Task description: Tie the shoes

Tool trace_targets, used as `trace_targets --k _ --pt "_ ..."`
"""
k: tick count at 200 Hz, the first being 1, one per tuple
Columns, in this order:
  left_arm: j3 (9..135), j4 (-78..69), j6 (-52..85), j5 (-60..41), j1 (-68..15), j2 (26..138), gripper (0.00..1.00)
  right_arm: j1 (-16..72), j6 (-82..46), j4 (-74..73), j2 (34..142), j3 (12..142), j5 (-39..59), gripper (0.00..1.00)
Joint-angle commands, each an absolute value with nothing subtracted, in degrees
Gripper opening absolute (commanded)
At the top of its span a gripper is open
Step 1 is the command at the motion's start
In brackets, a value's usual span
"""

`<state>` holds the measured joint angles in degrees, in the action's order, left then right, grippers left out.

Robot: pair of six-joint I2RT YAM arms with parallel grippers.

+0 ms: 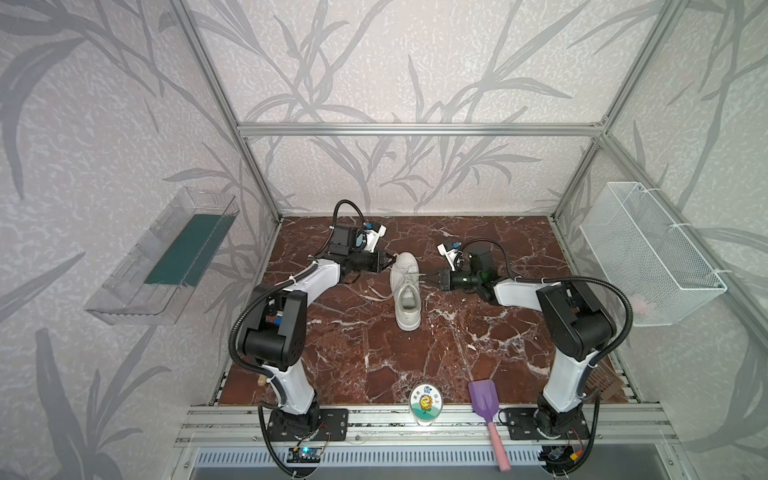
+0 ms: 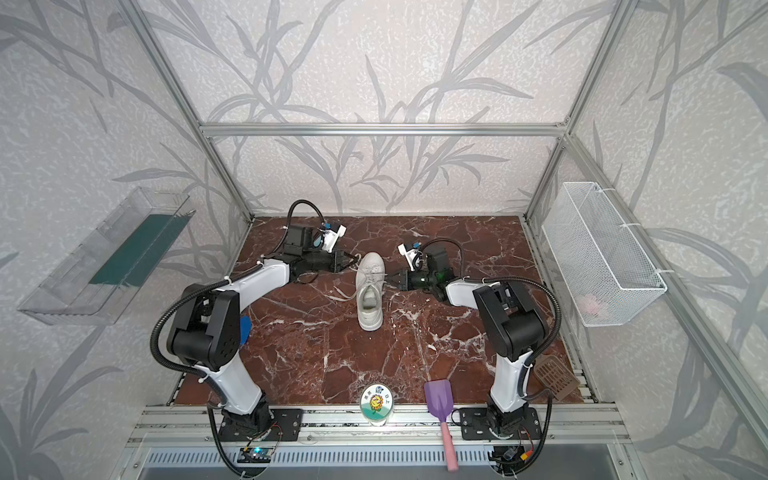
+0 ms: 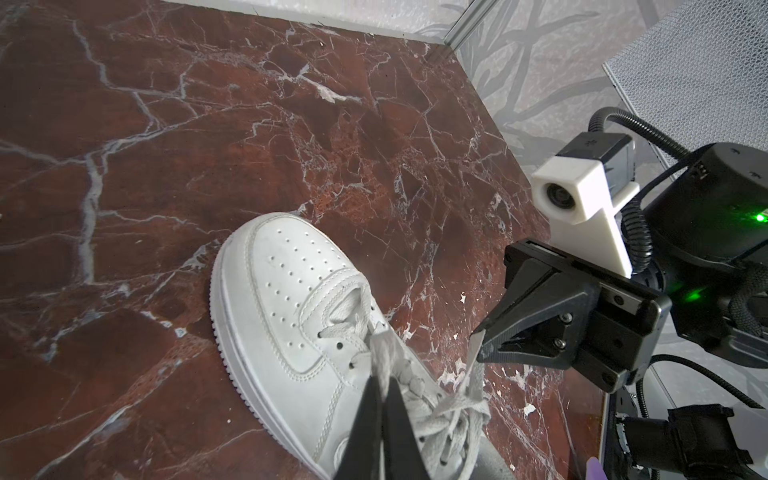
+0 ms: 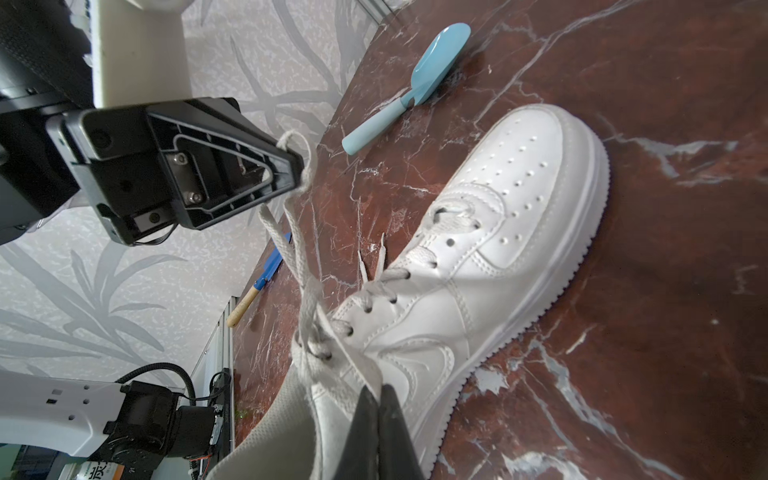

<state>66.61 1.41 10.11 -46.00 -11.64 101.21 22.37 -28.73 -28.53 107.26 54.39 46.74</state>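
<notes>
Where the sneaker lies: sneaker (image 1: 406,295) at the middle of both top views, flat on its sole, between my two pincers
Long axis: toe toward the upper edge of the frame, heel toward the lower edge; my pincers face each other across it
Left pincer: left pincer (image 1: 390,263) just left of the forepart, jaws together on a strand of the laces (image 4: 308,291)
Right pincer: right pincer (image 1: 432,277) just right of the eyelets, jaws pinched on another strand that runs to the crossing
Nearer arm: neither by much; both tips sit just beside the upper
Coming move, as I judge: I pull apart, toward frame left and frame right, across the axis, to draw the crossing tight
Surface: marble table (image 1: 457,353), hard and smooth, so I expect the sneaker to slide under an uneven pull
Room: purple scoop (image 1: 482,399) at lower right and wire basket (image 1: 652,249) at right, both well apart from the sneaker
</notes>
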Motion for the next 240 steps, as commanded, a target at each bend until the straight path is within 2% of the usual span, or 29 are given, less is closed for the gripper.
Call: trace_targets --k 1,240 --pt "66.08 -0.09 10.28 -45.43 -11.17 98.91 0.00 21.63 -29.27 -31.05 104.13 53.32 45.96 0.00" --pt "63.85 0.71 9.22 -44.50 -7.41 98.15 0.00 16.53 -26.55 -28.04 98.56 44.50 44.91 0.00"
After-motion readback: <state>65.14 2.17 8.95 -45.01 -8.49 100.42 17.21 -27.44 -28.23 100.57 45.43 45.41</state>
